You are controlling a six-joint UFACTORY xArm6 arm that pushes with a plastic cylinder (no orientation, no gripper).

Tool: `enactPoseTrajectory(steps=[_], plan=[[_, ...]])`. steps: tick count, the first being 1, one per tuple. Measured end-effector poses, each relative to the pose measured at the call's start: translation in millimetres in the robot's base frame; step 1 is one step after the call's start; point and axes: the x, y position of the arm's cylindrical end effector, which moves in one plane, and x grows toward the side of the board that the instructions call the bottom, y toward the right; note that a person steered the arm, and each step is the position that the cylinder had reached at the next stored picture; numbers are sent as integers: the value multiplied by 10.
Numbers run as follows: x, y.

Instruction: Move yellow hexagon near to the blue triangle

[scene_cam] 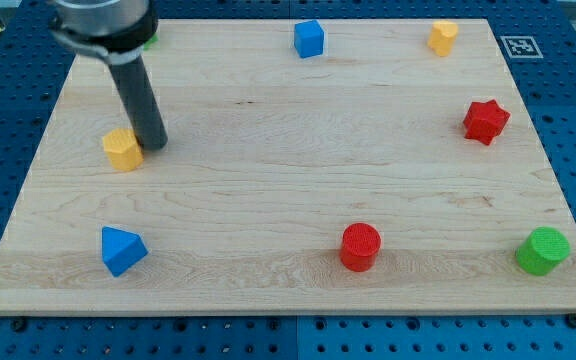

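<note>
Resting on the board [268, 150], my tip [155, 143] sits just right of the yellow hexagon [122, 149], touching or nearly so; I cannot tell which. That hexagon lies near the view's left edge, with the blue triangle [121, 249] well below it toward the bottom. Another yellow block [443, 37] stands at the top right.

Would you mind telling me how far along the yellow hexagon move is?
Done: my tip sits against the yellow hexagon, on its upper right. In hand: starting the push. Left: the hexagon remains apart from the blue triangle, which lies below it toward the view's bottom.
</note>
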Motion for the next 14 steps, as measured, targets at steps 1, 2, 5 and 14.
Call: enactPoseTrajectory(steps=[1,2,5,14], plan=[[116,19],[-371,173],[-31,-397],[-160,533]])
